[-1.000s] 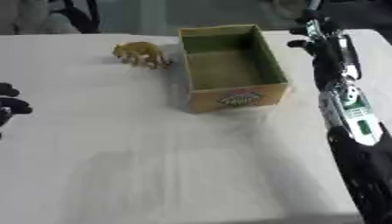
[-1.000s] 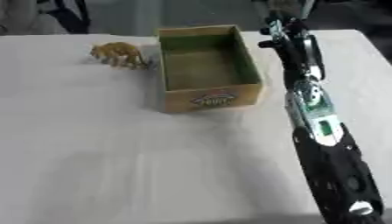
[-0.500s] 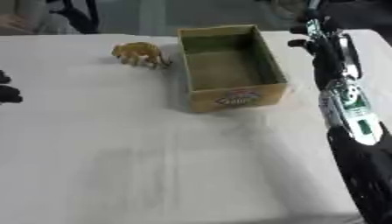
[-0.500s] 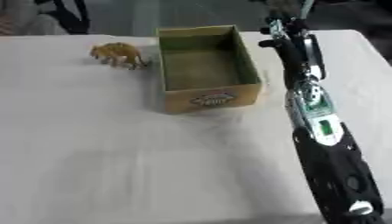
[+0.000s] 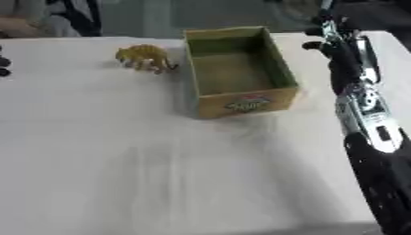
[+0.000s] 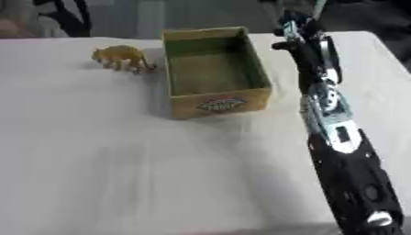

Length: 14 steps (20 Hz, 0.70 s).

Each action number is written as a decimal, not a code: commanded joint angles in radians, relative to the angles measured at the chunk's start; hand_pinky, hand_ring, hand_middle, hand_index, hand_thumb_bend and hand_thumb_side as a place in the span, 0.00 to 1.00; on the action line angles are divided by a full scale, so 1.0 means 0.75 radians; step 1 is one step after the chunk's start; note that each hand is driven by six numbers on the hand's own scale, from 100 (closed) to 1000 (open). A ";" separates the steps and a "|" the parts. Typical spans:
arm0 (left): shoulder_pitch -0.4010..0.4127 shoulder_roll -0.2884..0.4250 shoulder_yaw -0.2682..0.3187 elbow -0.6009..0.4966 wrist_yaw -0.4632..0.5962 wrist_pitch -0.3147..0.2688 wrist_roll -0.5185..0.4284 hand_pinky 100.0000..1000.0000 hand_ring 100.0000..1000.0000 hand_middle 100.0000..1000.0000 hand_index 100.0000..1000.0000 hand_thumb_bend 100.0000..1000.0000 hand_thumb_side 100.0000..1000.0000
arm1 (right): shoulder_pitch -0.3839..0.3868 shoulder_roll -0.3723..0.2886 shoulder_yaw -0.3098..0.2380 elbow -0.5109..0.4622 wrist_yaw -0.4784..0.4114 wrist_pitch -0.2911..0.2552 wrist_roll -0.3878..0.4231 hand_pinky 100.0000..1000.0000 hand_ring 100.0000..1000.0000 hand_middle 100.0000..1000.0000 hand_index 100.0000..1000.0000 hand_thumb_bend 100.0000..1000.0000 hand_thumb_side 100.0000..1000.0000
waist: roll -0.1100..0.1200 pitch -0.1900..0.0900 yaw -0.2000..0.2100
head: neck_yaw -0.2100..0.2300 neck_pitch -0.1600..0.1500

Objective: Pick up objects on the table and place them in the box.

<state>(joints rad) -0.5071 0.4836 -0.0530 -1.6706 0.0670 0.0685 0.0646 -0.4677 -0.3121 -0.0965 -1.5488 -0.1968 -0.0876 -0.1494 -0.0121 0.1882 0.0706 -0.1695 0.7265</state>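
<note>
- Left hand (image 5: 4, 66): barely in view at the table edge; finger posture cannot be told.
- Toy animal (image 5: 145, 58): standing on the table (image 5: 160, 165) just left of the box (image 5: 239, 71), not yet packed.
- Right hand (image 6: 291, 28): extended beyond the box's far right corner; grip cannot be told.

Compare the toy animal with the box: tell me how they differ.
The toy animal is small, striped and stands on legs; the box is far larger, flat-sided and open-topped. The animal is solid; the box is hollow with nothing inside. Both are yellowish and sit on the white table.
</note>
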 commanded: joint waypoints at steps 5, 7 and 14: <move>-0.181 0.138 -0.050 0.125 -0.111 -0.015 -0.053 0.57 0.57 0.56 0.65 0.09 0.06 | -0.028 -0.024 0.008 -0.032 -0.007 -0.003 0.010 0.54 0.66 0.65 0.74 0.00 0.44 | 0.010 -0.026 -0.026 | 0.009 -0.003; -0.238 0.154 -0.064 0.169 -0.147 -0.022 -0.062 0.57 0.57 0.56 0.66 0.10 0.04 | -0.030 -0.024 0.011 -0.033 -0.007 -0.003 0.012 0.54 0.66 0.65 0.74 0.00 0.44 | 0.012 -0.027 -0.037 | 0.012 -0.002; -0.431 0.167 -0.105 0.351 -0.295 -0.072 -0.080 0.58 0.58 0.57 0.67 0.14 0.00 | -0.036 -0.026 0.024 -0.035 -0.006 -0.002 0.023 0.54 0.66 0.65 0.74 0.00 0.43 | 0.022 -0.029 -0.076 | 0.021 0.004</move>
<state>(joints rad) -0.8063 0.5803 -0.1318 -1.4195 -0.1334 0.0243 0.0066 -0.4760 -0.3122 -0.0782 -1.5489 -0.1968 -0.0864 -0.1379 0.0035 0.1859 0.0125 -0.1585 0.7279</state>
